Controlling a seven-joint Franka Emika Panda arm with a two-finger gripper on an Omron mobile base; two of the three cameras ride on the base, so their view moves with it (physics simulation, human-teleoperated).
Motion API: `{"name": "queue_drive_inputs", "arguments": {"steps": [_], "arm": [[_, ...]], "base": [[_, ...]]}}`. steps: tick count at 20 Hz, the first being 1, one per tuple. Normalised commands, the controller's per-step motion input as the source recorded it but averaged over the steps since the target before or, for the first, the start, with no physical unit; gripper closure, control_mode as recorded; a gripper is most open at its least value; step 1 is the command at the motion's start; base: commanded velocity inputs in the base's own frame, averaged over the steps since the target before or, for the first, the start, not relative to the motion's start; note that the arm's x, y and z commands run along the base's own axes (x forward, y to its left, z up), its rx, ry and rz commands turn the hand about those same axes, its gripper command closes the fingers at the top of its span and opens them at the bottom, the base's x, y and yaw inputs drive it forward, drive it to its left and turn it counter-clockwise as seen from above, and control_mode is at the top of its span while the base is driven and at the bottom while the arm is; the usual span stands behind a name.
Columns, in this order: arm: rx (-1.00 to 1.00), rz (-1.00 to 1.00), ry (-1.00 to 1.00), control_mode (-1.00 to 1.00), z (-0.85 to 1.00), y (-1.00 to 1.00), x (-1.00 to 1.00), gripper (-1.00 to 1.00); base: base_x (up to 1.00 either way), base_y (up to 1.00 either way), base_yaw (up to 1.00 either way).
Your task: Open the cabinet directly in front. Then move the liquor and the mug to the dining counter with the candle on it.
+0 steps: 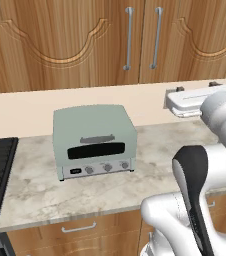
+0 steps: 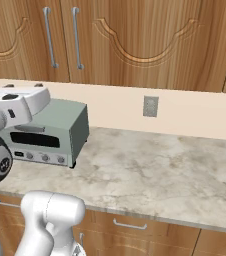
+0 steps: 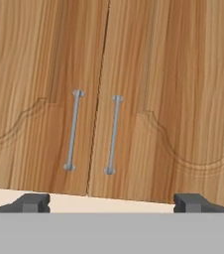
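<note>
The cabinet [image 3: 109, 99] is seen shut above the bench's [image 1: 85, 185] back edge, directly ahead of the gripper [image 3: 112, 202], whose jaws are spread wide, holding nothing.

The white arm [image 1: 205, 200] is folded up, its hand [image 3: 112, 202] raised, fingertips [image 3: 32, 202] spread wide, empty.
</note>
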Motion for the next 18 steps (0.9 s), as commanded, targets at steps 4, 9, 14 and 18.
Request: {"name": "queue_drive_inputs", "arguments": {"steps": [4,9,14,18], "arm": [[0.00,0.00,0.00,-1.00,0.00,0.00,0.01,-1.00],[0.00,0.00,0.01,-1.00,0.03,-0.10,0.27,-1.00],[0.01,0.03,0.00,-1.00,0.10,-0.22,0.36,-1.00],[0.01,0.06,0.00,-1.00,0.10,-0.21,0.42,-1.00]], "base": [[0.00,0.00,0.00],[0.00,0.00,0.00],[0.00,0.00,0.00],[0.00,0.00,0.00]]}}
